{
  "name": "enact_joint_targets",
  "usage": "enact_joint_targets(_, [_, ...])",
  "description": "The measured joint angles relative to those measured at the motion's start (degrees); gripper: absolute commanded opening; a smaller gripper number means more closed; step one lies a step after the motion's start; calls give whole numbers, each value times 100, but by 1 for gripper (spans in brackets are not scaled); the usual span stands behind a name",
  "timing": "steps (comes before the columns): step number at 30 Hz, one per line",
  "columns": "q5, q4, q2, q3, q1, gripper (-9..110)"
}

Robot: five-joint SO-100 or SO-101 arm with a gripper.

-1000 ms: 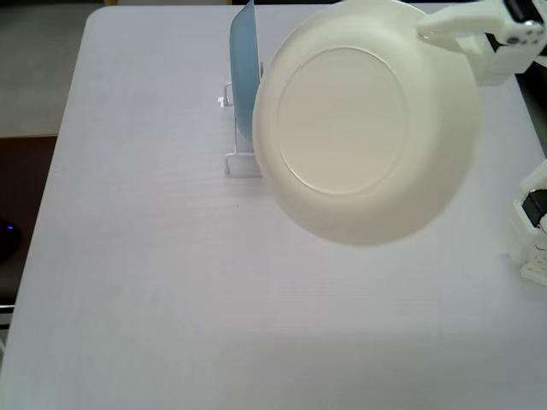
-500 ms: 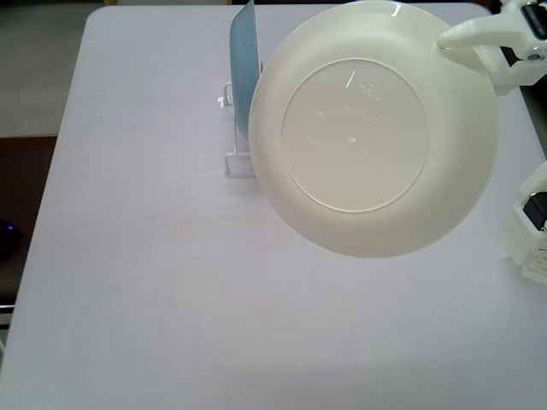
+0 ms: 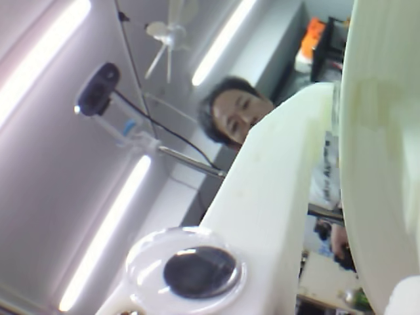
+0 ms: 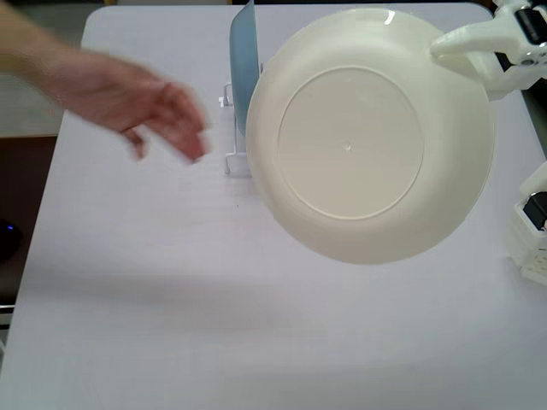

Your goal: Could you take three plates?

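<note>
We have the cream-white plate (image 4: 369, 137) clamped by its far right rim in the gripper (image 4: 451, 43), held in the air over the right half of the table (image 4: 154, 325), its underside turned up toward the fixed view. In the wrist view the plate (image 3: 380, 151) fills the right edge with a gripper finger (image 3: 275, 197) pressed alongside it. A blurred hand (image 4: 145, 107) is reaching in from the left, close to the light blue plate (image 4: 243, 60) that stands on edge in a white rack (image 4: 232, 158) just left of ours. The risk we see is a collision: that hand could bump the plate, and a grip on the rim alone might let it slip. The table is plain and pale; overhead the room shows strip lights, a webcam on a stand and a person's face.
</note>
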Motion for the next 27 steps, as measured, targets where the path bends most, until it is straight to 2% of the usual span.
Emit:
enact_joint_targets(21, [176, 0, 0, 158, 316, 0])
enact_joint_targets(22, [167, 0, 0, 158, 325, 5])
enact_joint_targets(25, [-9, 0, 0, 167, 325, 41])
enact_joint_targets(27, [-176, 0, 0, 167, 334, 53])
